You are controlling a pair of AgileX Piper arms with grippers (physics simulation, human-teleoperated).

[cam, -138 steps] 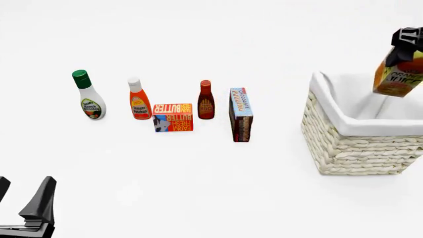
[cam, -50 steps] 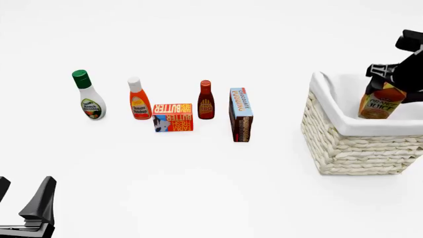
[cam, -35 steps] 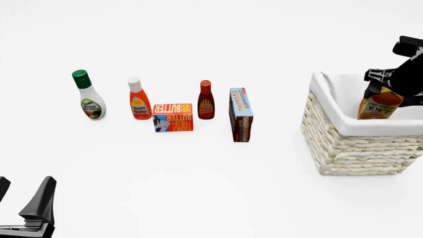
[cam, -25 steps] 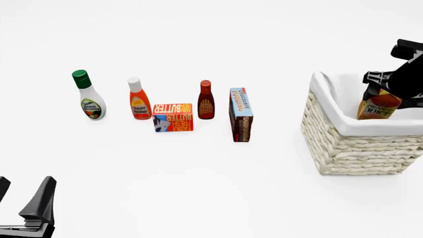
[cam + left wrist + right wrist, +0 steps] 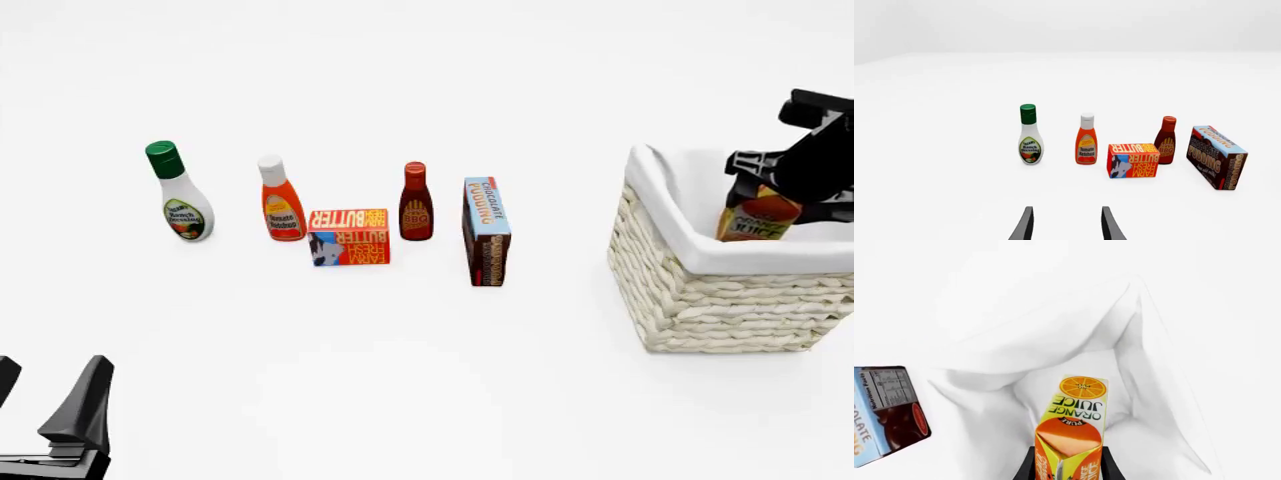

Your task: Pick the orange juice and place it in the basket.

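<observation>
The orange juice (image 5: pixel 753 221) is a small orange and yellow carton, standing partly down inside the basket (image 5: pixel 721 300), a cream wicker square with white cloth lining. My right gripper (image 5: pixel 770 186) is shut on the carton's top, just above the basket's rim. In the right wrist view the orange juice (image 5: pixel 1074 422) sits between the fingers of the right gripper (image 5: pixel 1067 470), with the basket's white lining (image 5: pixel 1074 335) all around it. My left gripper (image 5: pixel 47 398) stands open and holds nothing at the table's near left; the left wrist view shows this gripper (image 5: pixel 1066 225) with its fingers spread.
A row of groceries stands left of the basket: ranch dressing bottle (image 5: pixel 178 195), ketchup bottle (image 5: pixel 280 200), flat butter box (image 5: pixel 348 237), BBQ sauce bottle (image 5: pixel 415 203) and chocolate pudding box (image 5: pixel 486 232). The pudding box (image 5: pixel 884 410) is closest to the basket.
My right gripper has come down and slightly left with the orange juice, from above the basket to partly inside it. The left arm has not moved.
</observation>
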